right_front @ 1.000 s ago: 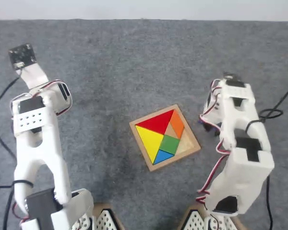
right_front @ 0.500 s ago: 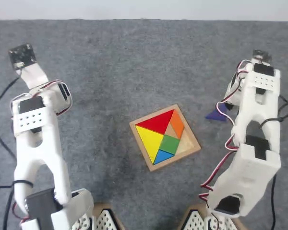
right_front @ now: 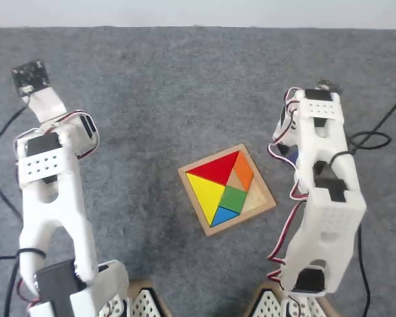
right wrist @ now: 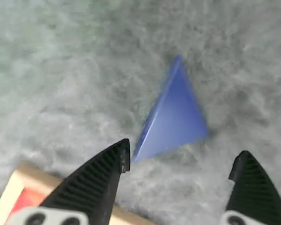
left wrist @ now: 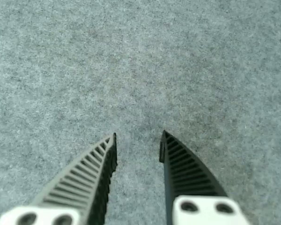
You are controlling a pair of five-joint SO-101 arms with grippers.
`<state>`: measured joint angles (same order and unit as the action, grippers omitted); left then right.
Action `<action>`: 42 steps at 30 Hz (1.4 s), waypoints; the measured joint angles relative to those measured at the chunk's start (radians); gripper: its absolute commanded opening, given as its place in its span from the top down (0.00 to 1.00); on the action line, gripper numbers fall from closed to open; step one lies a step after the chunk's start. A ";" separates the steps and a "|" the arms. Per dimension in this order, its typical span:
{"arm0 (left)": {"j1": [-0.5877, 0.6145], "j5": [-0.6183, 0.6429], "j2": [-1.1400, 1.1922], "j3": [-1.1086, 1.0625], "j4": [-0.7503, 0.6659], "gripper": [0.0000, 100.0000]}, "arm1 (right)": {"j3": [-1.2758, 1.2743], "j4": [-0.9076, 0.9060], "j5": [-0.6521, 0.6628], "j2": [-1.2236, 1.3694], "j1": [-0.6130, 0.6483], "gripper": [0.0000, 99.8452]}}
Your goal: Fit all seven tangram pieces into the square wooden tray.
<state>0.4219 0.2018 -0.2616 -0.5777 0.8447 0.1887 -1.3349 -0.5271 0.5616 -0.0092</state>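
Note:
The square wooden tray lies on the grey carpet near the middle of the high view, holding red, yellow, orange, green and blue pieces; bare wood shows along its right side. A dark blue triangle piece lies flat on the carpet just right of the tray, with a sliver of the blue triangle showing beside the right arm. My right gripper hangs open over it, fingers on either side, and the tray's corner shows by one finger. My left gripper is open above bare carpet at the far left.
Grey carpet covers the whole table. The left arm stands at the left side, the right arm just right of the tray. Cables trail near both arms. Open carpet lies beyond the tray.
The right arm swung out to the far right, baring the blue triangle, then came back left over it. The left arm and the tray have not moved.

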 measured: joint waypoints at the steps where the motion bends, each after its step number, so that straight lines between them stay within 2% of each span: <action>1: 0.000 0.000 0.000 0.000 0.000 0.85 | 0.000 0.009 -0.003 0.006 0.000 0.67; 16: 0.000 0.000 0.000 0.000 0.000 0.85 | 0.038 0.071 -0.046 0.029 -0.038 0.67; 21: 0.000 0.000 0.000 0.000 0.000 0.85 | 0.068 0.068 -0.048 0.104 -0.038 0.79; 29: 0.000 0.000 0.000 0.000 0.000 0.85 | 0.153 0.014 -0.049 0.143 -0.048 0.78; 38: 0.000 0.000 0.000 0.000 0.000 0.85 | 0.193 -0.069 0.126 0.149 -0.046 0.88; 42: 0.000 0.000 0.000 0.000 0.000 0.85 | 0.244 -0.155 0.184 0.163 0.002 0.93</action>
<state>0.4219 0.2018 -0.2616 -0.5777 0.8447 0.4327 -1.4899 -0.3429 0.7242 -0.0077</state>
